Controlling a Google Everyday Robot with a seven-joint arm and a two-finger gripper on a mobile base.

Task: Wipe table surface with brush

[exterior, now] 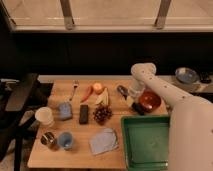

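Note:
The light-brown wooden table surface [75, 155] fills the middle of the camera view. My gripper holds the long black brush [122, 91] at the right, between the fruit and a red bowl [149, 101]. Its head points up-left and its handle runs down-right under my gripper. My gripper [132, 98] hangs from the white arm [143, 71] and is closed on the middle of the brush, at table height. The part of the brush beneath it is hidden.
A green tray [147, 142] sits at the front right. Also on the table are a fork [75, 89], a carrot [87, 93], an apple [98, 87], grapes [102, 114], a black block [84, 114], a blue sponge [65, 110], a white cup [44, 116], a can [48, 139], a blue cup [65, 141] and a blue cloth [104, 141]. A chair [22, 92] stands to the left.

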